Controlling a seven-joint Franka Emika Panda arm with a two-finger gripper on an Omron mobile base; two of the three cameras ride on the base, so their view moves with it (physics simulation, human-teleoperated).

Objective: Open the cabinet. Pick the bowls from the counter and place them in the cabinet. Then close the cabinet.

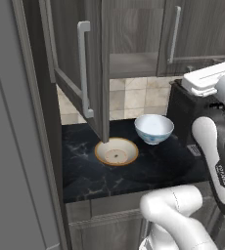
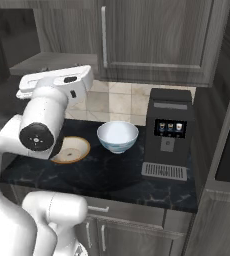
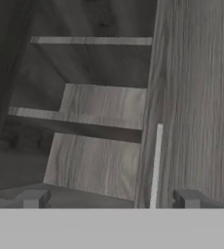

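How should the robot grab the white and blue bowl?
Best guess: pinch the white and blue bowl by its rim from straight above, one finger inside and one outside. It stands upright and open on the counter, and its round body looks too wide to grip across.

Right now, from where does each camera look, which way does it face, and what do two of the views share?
Left base view: behind the arm's left, facing the cabinet, its left door open; white arm at lower right.
Right base view: behind the arm's right, facing the counter and coffee machine; arm at left.
Hand view: on the hand, facing the wooden shelf; open end effector at bottom.
Shared: both base views show the white bowl and cream bowl.
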